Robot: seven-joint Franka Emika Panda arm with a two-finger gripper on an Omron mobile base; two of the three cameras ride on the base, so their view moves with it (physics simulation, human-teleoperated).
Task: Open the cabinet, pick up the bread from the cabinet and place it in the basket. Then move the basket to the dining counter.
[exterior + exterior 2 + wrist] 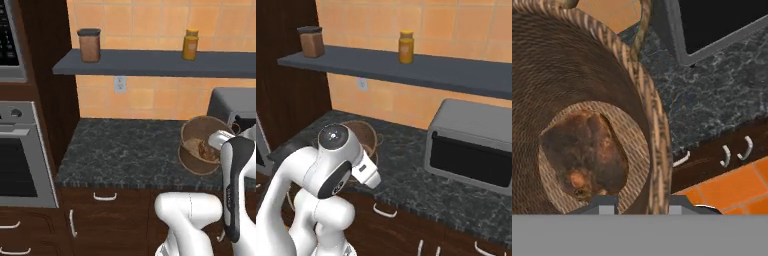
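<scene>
The brown woven basket (192, 131) sits over the right part of the black speckled worktop (125, 150), its mouth tipped toward the left base camera. The bread (584, 150), a dark brown lump, lies on the basket's floor (204, 149). My gripper (641, 206) is at the basket's near rim (657, 150), one fingertip inside the wall and one outside, shut on it. In the right base view the basket (373, 136) peeks out behind my white elbow. I cannot tell whether the basket's base touches the worktop. The dining counter is out of view.
A grey toaster oven (471, 150) stands right of the basket. A dark shelf (150, 64) above carries a brown jar (89, 45) and a yellow jar (190, 44). A steel oven (20, 155) is at the left. Dark cabinet fronts (107, 220) below are closed.
</scene>
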